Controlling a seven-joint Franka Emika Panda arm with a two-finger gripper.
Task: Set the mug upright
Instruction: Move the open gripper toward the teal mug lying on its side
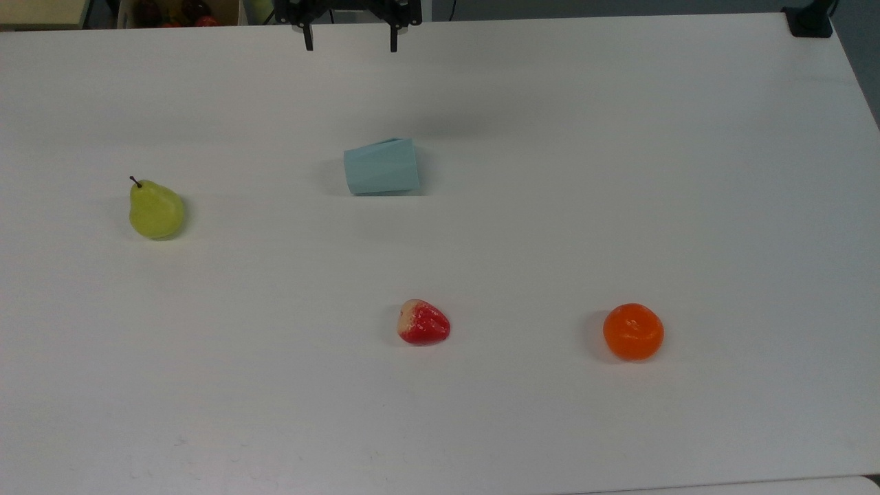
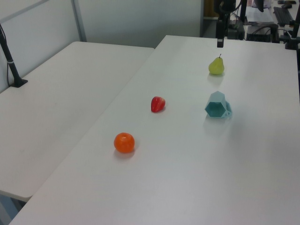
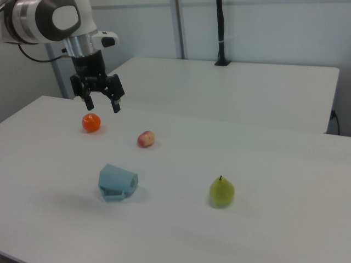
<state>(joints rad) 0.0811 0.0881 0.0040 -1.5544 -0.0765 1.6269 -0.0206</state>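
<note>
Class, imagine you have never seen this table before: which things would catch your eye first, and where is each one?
The pale blue-green mug lies tipped on its side near the middle of the white table. Around it sit three bright fruits: a green pear at the top view's left, a red strawberry and an orange nearer the top view's bottom edge. The open black gripper hangs above the table.

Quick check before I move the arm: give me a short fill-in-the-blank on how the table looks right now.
1. The mug lies on its ____.
2. The gripper hangs above the table with its fingers ____.
3. In the top view, the fruit at far left is the ____.
4. The orange sits ____ of the strawberry in the top view.

Missing words: side; open; pear; right
</note>
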